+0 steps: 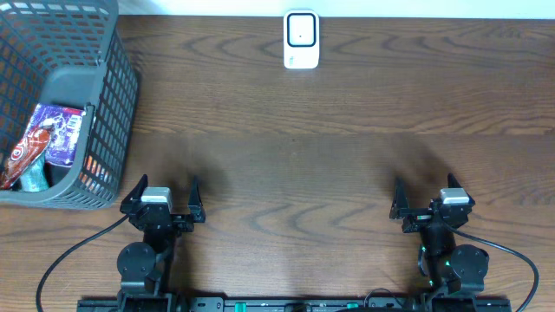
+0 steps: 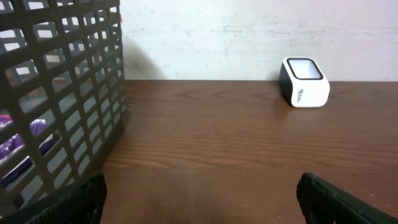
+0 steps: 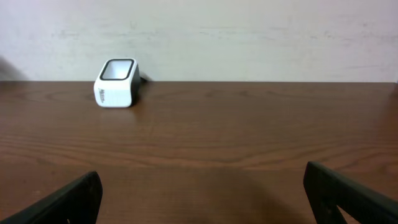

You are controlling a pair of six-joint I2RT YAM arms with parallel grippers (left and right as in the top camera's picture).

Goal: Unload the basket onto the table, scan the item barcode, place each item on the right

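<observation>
A white barcode scanner (image 1: 302,39) with a dark window stands at the table's far middle edge; it also shows as the scanner (image 2: 305,82) in the left wrist view and the scanner (image 3: 116,83) in the right wrist view. Packaged items (image 1: 48,139), purple and red, lie inside a grey mesh basket (image 1: 102,52) at far left. My left gripper (image 1: 165,192) sits near the front edge, just right of the basket, open and empty. My right gripper (image 1: 428,194) sits at front right, also open with nothing between its fingers.
The grey basket wall (image 2: 62,87) fills the left of the left wrist view, close beside my left fingers. Brown wood table (image 1: 295,165) stretches between the grippers and the scanner. A pale wall runs behind the table.
</observation>
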